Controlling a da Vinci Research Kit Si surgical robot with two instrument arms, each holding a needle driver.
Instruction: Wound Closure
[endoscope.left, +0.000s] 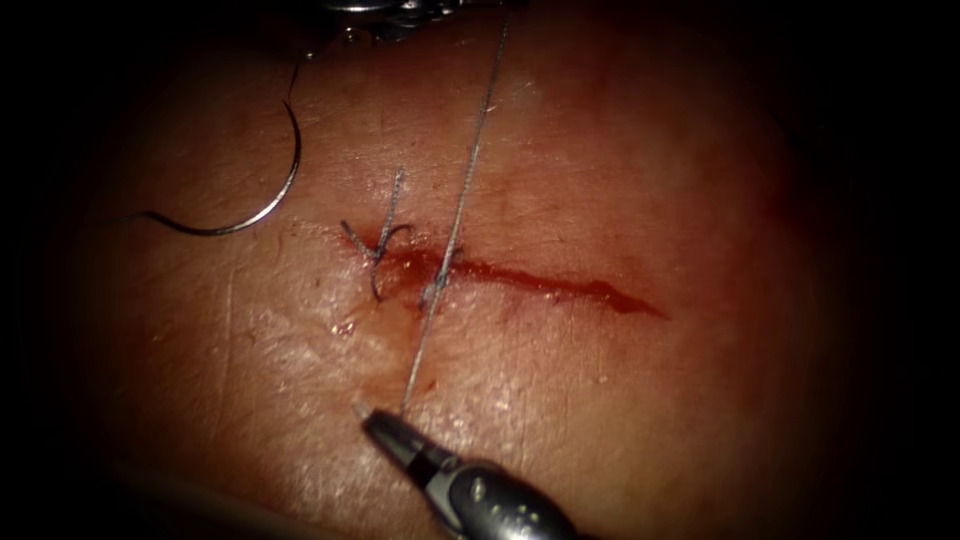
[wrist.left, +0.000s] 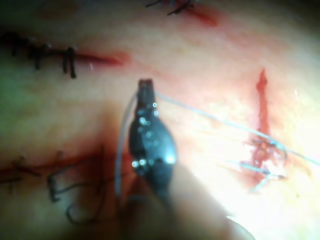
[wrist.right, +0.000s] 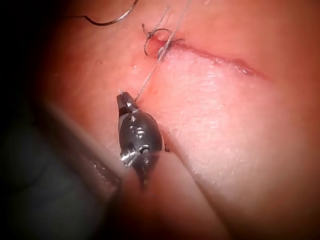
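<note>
The tissue (endoscope.left: 620, 400) has a red cut (endoscope.left: 540, 283) running sideways. A tied stitch (endoscope.left: 383, 245) with short cut ends sits at its left end. Just right of that stitch, a taut thread (endoscope.left: 462, 190) crosses the cut. My right tool (endoscope.left: 362, 412) (wrist.right: 122, 100) is shut on the thread's near end, below the cut. My left tool (wrist.left: 146, 86) is shut on the far part of the thread. The curved needle (endoscope.left: 275, 200) lies loose on the tissue up and left of the cut, held by neither tool and not in the tissue.
Red fluid (endoscope.left: 600, 293) lines the cut toward its right end. Other sutured cuts (wrist.left: 42, 52) (wrist.left: 55, 182) show on the tissue near my left tool. The needle's thread tail (endoscope.left: 293, 80) leads toward the top edge.
</note>
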